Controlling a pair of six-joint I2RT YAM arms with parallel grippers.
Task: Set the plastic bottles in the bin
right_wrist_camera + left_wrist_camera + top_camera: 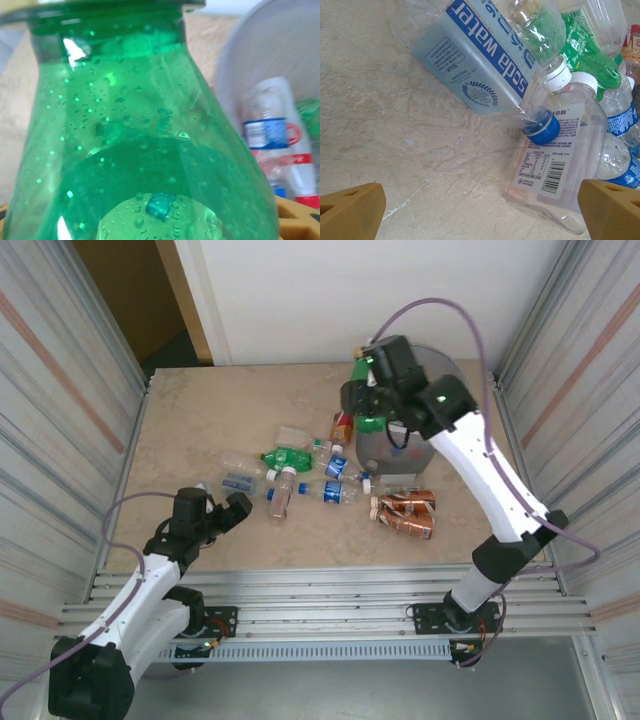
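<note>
a marbled beige table (pixel 200 420) seen from above, with two white robot arms bolted at its near edge. the right arm reaches to the far right, where the right gripper (pixel 362 398) is clenched around a green translucent plastic bottle (pixel 125 125) beaded with droplets inside. the bottle hangs at the left rim of a round grey waste bin (pixel 400 455). from the wrist camera the bin's pale inner wall opens just to the bottle's right, and a clear bottle with a blue and red label (pixel 272 145) lies inside.

the left gripper (pixel 232 510) hovers low over the near left of the table, its jaws spread wide with nothing between them. just ahead of it lie a crumpled clear bottle with a blue "soda water" label and blue cap (pixel 485 60) and a flat clear bottle with a white cap (pixel 560 165), touching each other. more small bottles (pixel 300 475) are scattered mid-table, left of the bin, and brown-labelled ones (pixel 405 512) lie near its base.

the step in hand looks like the drop. to do it well, the right arm should likely carry the bottle further right until its whole body is over the opening, then let go. releasing at the rim risks the bottle glancing off and tumbling back onto the table. much of the task remains.
</note>
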